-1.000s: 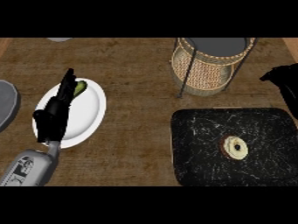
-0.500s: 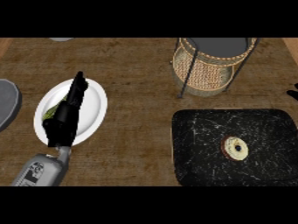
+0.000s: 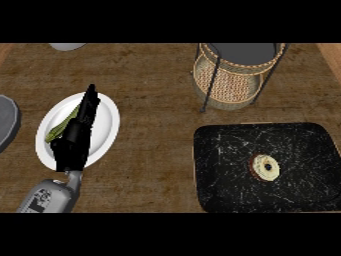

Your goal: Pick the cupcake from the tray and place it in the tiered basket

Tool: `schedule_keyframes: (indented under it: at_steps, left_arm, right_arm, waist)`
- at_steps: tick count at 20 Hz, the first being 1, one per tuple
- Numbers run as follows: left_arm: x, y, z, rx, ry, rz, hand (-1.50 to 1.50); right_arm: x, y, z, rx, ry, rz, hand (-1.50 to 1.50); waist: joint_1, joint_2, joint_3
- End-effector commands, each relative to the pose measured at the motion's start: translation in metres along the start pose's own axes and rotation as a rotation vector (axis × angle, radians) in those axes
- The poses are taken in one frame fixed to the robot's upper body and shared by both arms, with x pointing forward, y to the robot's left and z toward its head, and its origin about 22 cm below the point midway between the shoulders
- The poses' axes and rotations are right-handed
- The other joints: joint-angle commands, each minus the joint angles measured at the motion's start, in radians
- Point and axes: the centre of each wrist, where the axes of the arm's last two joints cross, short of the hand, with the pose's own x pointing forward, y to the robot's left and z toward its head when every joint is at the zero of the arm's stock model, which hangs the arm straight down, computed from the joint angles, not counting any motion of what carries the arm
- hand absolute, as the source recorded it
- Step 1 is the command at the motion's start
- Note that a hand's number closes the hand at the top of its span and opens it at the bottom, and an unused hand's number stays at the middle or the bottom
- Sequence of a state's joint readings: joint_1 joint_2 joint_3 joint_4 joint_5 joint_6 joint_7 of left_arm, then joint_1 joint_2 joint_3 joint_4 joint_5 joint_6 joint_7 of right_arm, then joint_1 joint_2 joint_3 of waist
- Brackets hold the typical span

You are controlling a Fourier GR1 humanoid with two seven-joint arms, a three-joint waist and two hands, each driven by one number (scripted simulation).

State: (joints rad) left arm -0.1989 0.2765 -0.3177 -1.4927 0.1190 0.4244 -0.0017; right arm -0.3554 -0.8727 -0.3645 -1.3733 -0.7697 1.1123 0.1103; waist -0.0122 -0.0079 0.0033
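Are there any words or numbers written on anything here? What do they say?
None can be read.
On the grey left forearm: small dark marks, too blurred to read.
On the tray, cupcake, tiered basket and white plate: no writing shows.
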Motion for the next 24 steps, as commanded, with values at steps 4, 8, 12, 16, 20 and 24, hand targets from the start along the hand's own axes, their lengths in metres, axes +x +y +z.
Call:
schedule_keyframes:
  at_steps: [4,8,12,16,20,24]
  left_arm:
    - [-0.005,-0.009,0.004,0.012,0.009,0.004,0.0]
    - [-0.009,0.006,0.001,0.009,-0.014,0.002,0.0]
    - [0.011,0.003,0.01,-0.015,-0.014,0.01,0.0]
    - [0.0,0.006,-0.001,0.016,-0.011,-0.001,0.0]
    - [0.007,0.011,0.016,-0.007,-0.026,-0.011,0.0]
    - [-0.004,-0.004,0.01,-0.011,-0.008,-0.014,0.0]
  right_arm:
    - [0.082,0.04,-0.038,0.225,0.124,0.488,-1.5]
    - [0.069,0.072,-0.05,0.253,0.179,0.566,-1.5]
    - [0.05,0.102,-0.057,0.27,0.2,0.586,-1.5]
    - [0.062,0.1,-0.054,0.3,0.213,0.633,-1.5]
    - [0.057,0.107,-0.051,0.339,0.278,0.648,-1.5]
    - [0.043,0.132,-0.066,0.376,0.337,0.699,-1.5]
  waist:
    - [-0.001,0.005,0.0]
    - [0.013,0.011,-0.001]
    - [0.022,0.008,-0.001]
    - [0.012,0.009,-0.003]
    - [0.018,0.007,-0.003]
    - [0.018,0.009,-0.002]
